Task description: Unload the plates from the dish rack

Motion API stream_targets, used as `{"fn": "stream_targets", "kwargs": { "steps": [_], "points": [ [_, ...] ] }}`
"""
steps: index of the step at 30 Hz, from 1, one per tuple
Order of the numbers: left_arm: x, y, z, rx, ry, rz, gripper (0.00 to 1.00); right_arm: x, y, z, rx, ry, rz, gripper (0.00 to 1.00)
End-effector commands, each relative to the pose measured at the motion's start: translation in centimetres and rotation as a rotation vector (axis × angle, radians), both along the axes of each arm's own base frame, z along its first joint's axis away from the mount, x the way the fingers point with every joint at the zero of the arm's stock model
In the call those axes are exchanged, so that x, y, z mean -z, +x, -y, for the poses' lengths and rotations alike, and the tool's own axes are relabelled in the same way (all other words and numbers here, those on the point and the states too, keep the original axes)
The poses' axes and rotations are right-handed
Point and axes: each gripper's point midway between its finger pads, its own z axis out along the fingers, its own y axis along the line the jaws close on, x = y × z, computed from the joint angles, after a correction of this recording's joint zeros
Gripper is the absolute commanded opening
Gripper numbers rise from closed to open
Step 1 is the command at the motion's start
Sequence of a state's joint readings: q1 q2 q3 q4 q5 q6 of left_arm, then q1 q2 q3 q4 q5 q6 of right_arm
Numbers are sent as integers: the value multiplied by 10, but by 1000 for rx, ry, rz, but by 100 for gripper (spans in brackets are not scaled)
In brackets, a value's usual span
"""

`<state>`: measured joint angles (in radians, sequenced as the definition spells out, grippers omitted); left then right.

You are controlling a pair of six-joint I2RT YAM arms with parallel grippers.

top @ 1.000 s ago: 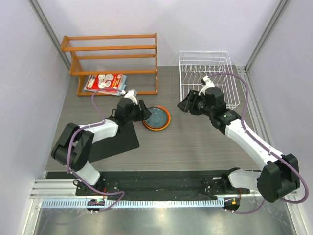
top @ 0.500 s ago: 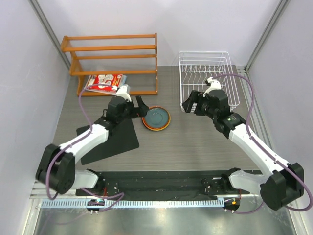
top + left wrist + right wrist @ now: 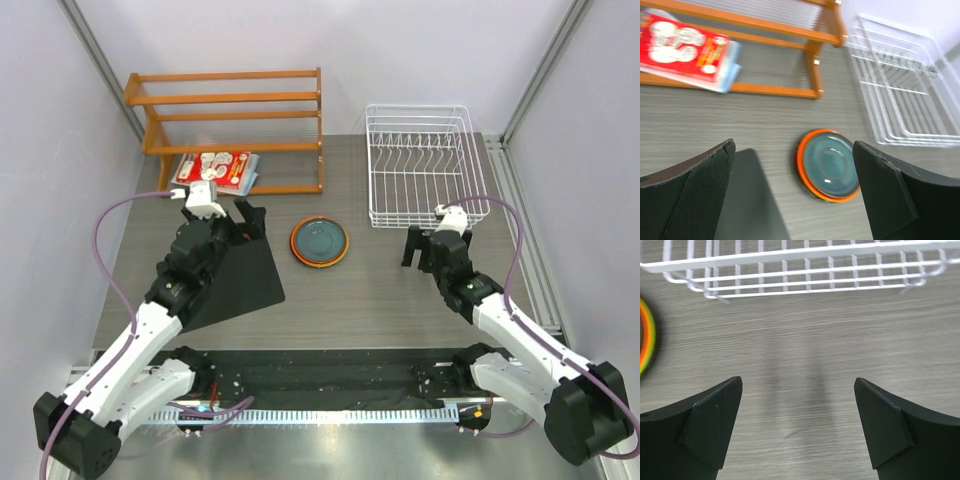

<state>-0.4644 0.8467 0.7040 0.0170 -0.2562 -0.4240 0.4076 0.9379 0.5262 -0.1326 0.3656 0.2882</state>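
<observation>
Left claw (image 3: 793, 144), right claw (image 3: 798, 380): both spread wide, empty. Dish rack (image 3: 418, 108) looks bare. Plate stack (image 3: 320, 241) on worktop (image 3: 370, 290): rigid, glazed, probably slick, chippable; pinch rim.

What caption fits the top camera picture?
Stacked plates rest on the table left of the empty dish rack.

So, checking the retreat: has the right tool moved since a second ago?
Yes, the right tool drew back toward its base, away from the dish rack.
</observation>
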Motion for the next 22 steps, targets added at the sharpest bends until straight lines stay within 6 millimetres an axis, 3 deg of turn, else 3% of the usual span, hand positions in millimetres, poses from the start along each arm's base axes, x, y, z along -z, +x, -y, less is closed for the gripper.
{"fn": "stream_targets", "kwargs": {
  "steps": [1, 6, 9, 22],
  "points": [
    [25, -4, -38, -167, 97, -9, 99, -22, 9, 29, 146, -25, 196, 100],
    [40, -6, -61, -273, 165, -3, 100, -27, 9, 46, 242, -25, 294, 100],
    [45, -4, -70, -315, 209, 11, 100, -18, 8, 55, 294, -45, 306, 100],
    [69, 9, -79, -383, 302, -32, 100, -22, 20, 71, 390, -141, 338, 100]
  ]
}}
